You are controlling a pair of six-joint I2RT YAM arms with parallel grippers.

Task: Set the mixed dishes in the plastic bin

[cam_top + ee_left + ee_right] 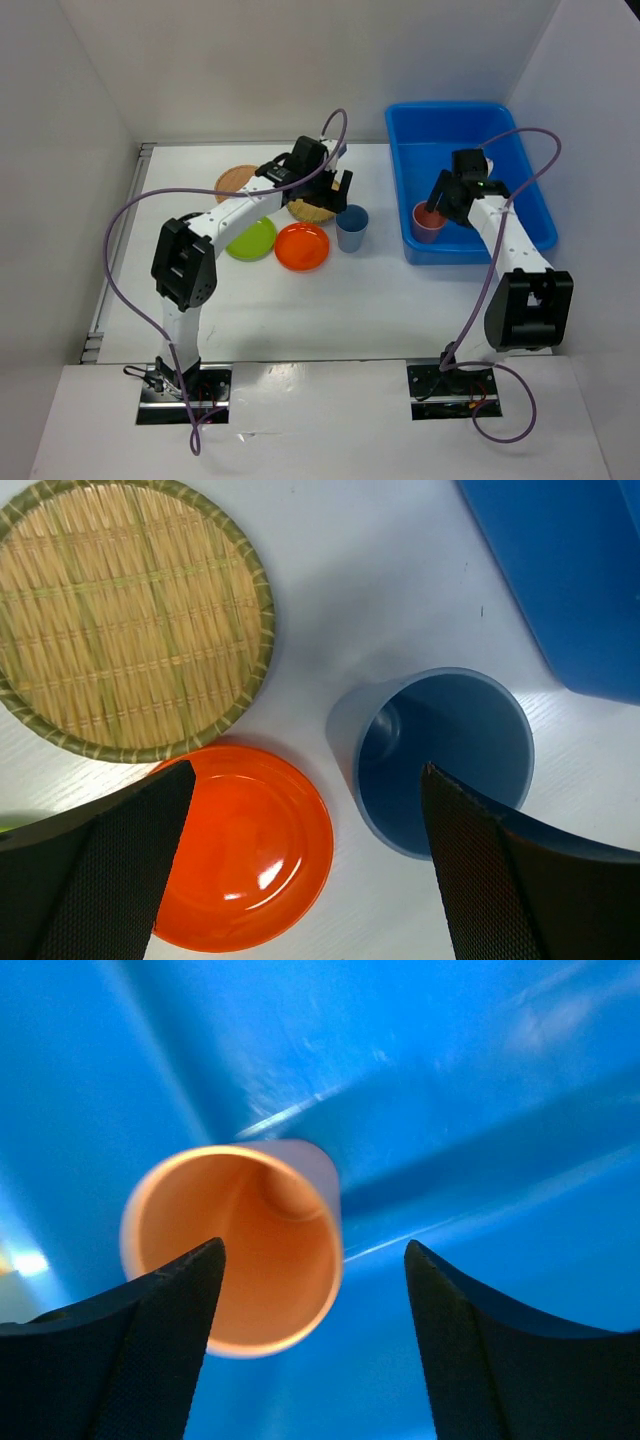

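My left gripper is open and empty, hovering over the table between the orange plate and the upright blue cup; its right finger overlaps the cup's rim in the left wrist view. A tan woven plate lies just beyond. The lime green plate and a second tan plate lie to the left. My right gripper is open inside the blue bin, just above the upright pink cup, not gripping it. The black plate is mostly hidden behind my left arm.
White walls enclose the table on the left, back and right. The bin's near corner sits close to the right of the blue cup. Purple cables loop over both arms.
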